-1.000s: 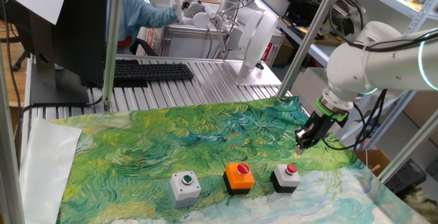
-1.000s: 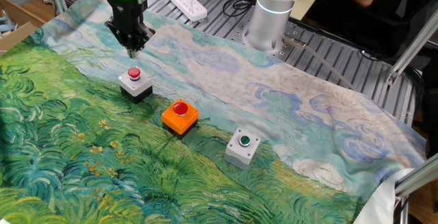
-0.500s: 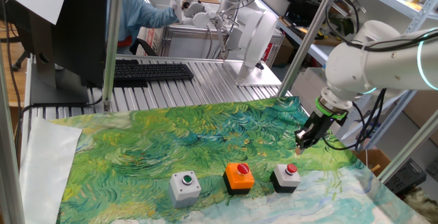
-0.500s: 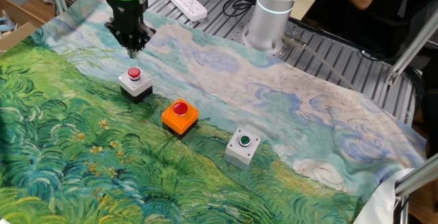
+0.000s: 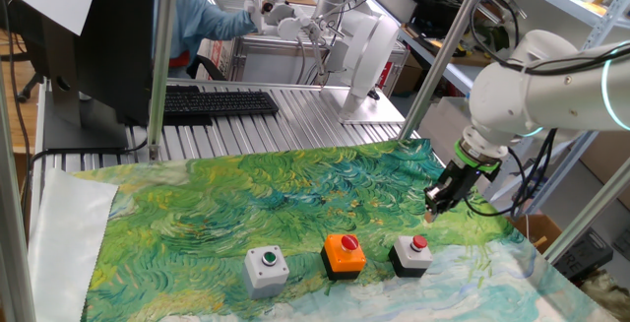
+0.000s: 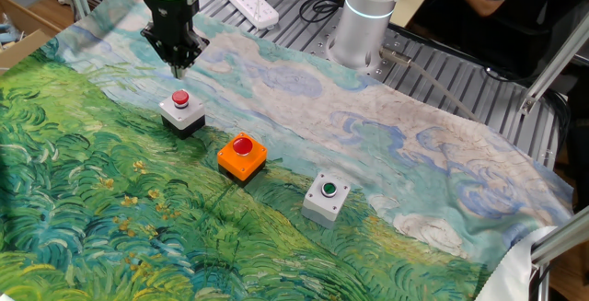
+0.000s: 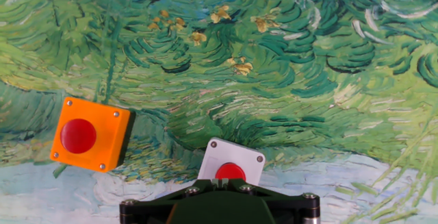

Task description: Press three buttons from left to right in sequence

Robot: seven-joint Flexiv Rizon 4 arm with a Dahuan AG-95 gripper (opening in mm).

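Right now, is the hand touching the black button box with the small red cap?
Apart. The other fixed view shows the hand hanging above the black button box, with painted cloth visible between the tip and the cap.

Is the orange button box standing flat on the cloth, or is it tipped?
Flat. The orange button box rests squarely on the painted cloth, red cap facing up.

The glossy white, rounded robot arm (image 5: 536, 86) bears a thin glowing cyan ring near its upper joint. A bright green band sits between its wrist and the slim black tapering hand (image 5: 440, 198). A dark cable hangs from the wrist. In the hand view the hand's dark green-black body (image 7: 220, 205) carries small silver screws.
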